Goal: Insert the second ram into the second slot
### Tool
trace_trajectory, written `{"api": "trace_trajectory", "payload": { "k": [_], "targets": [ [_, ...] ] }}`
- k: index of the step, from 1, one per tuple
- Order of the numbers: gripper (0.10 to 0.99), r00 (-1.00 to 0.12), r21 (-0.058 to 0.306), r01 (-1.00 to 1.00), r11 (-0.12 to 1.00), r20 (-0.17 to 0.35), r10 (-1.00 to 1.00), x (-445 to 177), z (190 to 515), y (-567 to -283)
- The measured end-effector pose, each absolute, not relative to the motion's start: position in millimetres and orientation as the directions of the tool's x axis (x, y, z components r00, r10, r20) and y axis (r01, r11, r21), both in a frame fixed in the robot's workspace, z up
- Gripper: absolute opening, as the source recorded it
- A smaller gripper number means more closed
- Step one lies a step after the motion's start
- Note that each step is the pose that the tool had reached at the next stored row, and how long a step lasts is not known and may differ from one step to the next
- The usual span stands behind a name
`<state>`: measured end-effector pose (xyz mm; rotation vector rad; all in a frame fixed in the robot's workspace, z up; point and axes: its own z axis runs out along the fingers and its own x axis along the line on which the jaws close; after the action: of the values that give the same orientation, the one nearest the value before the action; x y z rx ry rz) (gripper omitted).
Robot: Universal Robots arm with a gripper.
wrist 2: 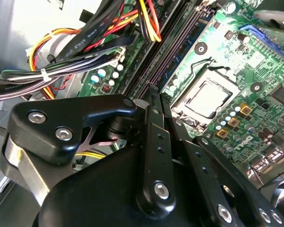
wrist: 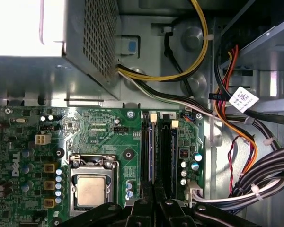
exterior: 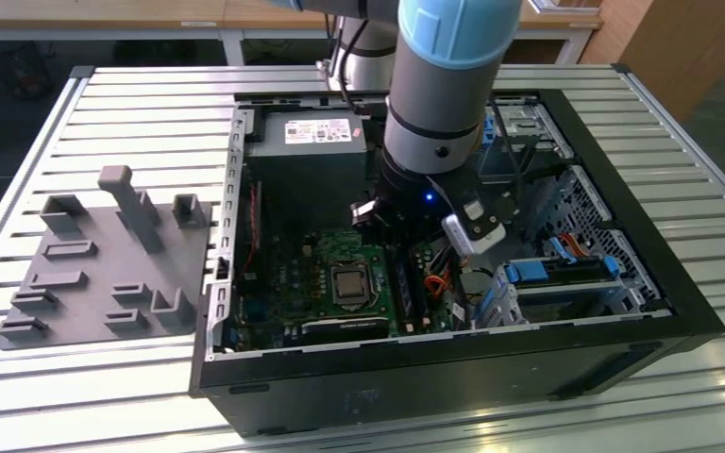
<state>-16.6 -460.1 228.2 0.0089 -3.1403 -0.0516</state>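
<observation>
My gripper [wrist 2: 157, 97] is down inside the open computer case [exterior: 665, 311], over the two memory slots. Its two fingers stand almost together, and no stick shows between them. In the first wrist view the gripper [wrist: 154, 188] sits right over those slots. A thin blue edge, likely a ram, stands in the slot nearer the processor [wrist: 148, 146] [wrist 2: 180, 47]. The slot beside it [wrist: 166, 146] looks dark. I cannot tell whether that one holds the second ram.
The processor socket [wrist: 91, 189] lies beside the slots. Cable bundles [wrist: 255, 179] crowd the slots' other side, with the power supply [exterior: 306, 142] at the back of the case. A grey holder plate [exterior: 105, 260] lies on the slatted table at the exterior view's left.
</observation>
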Motion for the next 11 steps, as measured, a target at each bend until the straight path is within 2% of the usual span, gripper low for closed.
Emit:
{"api": "trace_trajectory", "payload": {
  "k": [11],
  "targets": [
    [0.129,-1.000,0.033,-0.005,0.999,0.001,-0.005,-15.1,226.9,-463.6]
  ]
}}
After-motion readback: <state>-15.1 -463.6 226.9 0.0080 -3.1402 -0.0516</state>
